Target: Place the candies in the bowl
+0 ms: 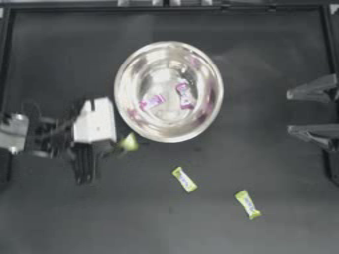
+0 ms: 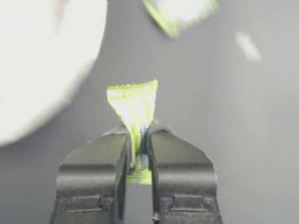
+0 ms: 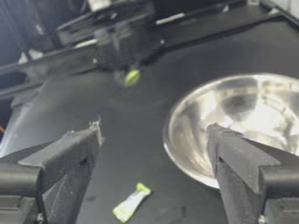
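Note:
The silver bowl (image 1: 168,91) sits mid-table with two pink-purple candies (image 1: 153,101) (image 1: 185,95) lying inside it. My left gripper (image 1: 118,147) hovers just off the bowl's lower-left rim, shut on a yellow-green candy (image 1: 128,143) that sticks out between its fingers; the left wrist view shows the same candy (image 2: 135,109) pinched tight, with the bowl's rim (image 2: 41,65) beside it. Two more yellow-green candies (image 1: 185,179) (image 1: 248,204) lie on the table in front of the bowl. My right gripper (image 1: 295,111) rests open at the right edge, drawn back from everything.
A black frame (image 1: 165,7) borders the table at the back and sides. In the right wrist view the bowl (image 3: 245,127) and one yellow-green candy (image 3: 130,203) lie ahead of my open right fingers, with the left arm's candy (image 3: 132,77) farther off.

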